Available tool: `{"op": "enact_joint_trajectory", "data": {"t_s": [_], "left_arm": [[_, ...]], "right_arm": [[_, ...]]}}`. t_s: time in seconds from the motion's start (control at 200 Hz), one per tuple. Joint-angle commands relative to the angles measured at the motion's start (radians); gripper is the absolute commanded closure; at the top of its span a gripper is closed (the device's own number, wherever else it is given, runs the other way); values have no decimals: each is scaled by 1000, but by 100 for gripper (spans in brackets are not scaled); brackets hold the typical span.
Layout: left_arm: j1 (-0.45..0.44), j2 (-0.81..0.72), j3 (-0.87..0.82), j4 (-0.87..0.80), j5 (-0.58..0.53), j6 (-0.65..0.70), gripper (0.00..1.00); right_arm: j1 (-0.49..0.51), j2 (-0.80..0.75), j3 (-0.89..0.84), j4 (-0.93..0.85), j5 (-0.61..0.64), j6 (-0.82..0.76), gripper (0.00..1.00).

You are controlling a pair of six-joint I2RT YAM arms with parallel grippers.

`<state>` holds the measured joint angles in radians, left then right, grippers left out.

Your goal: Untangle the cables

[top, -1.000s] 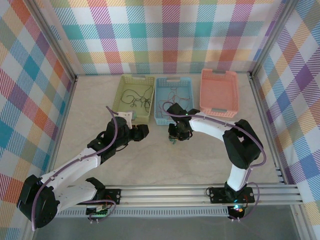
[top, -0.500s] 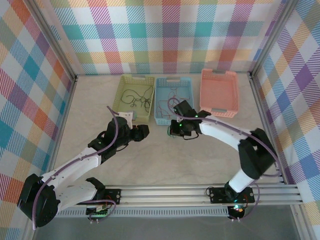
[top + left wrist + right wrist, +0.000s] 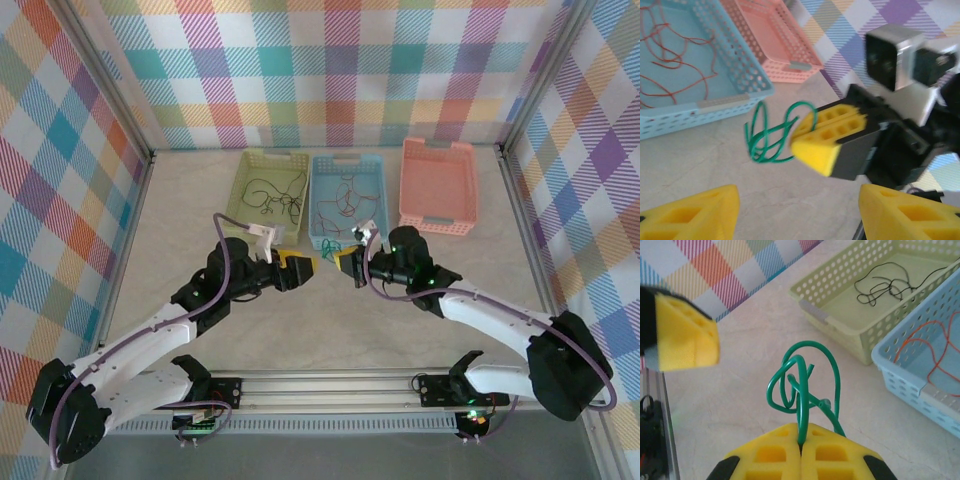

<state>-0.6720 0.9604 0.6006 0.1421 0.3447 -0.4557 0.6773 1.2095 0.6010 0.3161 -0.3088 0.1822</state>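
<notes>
In the right wrist view my right gripper (image 3: 801,434) is shut on a coiled green cable (image 3: 801,371), which loops up from between its yellow pads over the table. From above, that gripper (image 3: 348,263) sits just in front of the blue basket (image 3: 372,166), holding the green cable (image 3: 329,248). My left gripper (image 3: 304,268) faces it from the left, a short way off, open. Its wrist view shows the gripper (image 3: 799,212) with nothing between the fingers and the green cable (image 3: 769,139) ahead of it. Orange-red cables (image 3: 340,203) lie in the blue basket. Black cables (image 3: 275,195) lie in the green basket (image 3: 247,160).
A pink basket (image 3: 437,150) stands to the right of the blue one, at the back of the table. Checked walls enclose the table on three sides. A metal rail (image 3: 340,385) with the arm bases runs along the near edge.
My right gripper has shut on the green cable and its arm has swung out to the right. My left gripper has opened wider and reached right toward it.
</notes>
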Motion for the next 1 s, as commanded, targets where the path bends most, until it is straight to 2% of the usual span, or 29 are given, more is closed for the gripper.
{"op": "enact_joint_trajectory", "data": {"t_s": [0.0,0.22,0.51,0.69,0.995], "left_arm": [[-23,15,11,29,29,30,36],[-25,53,37,-6,8,7,36],[-25,48,39,7,7,-56,37],[-25,32,48,-4,14,-78,44],[-25,23,53,-1,16,-124,45]], "right_arm": [[-2,-2,-48,243,-74,-74,100],[2,4,-99,345,-187,-85,100],[8,18,-118,379,-221,-121,100],[9,10,-128,390,-242,-130,100],[18,10,-141,399,-250,-176,100]]}}
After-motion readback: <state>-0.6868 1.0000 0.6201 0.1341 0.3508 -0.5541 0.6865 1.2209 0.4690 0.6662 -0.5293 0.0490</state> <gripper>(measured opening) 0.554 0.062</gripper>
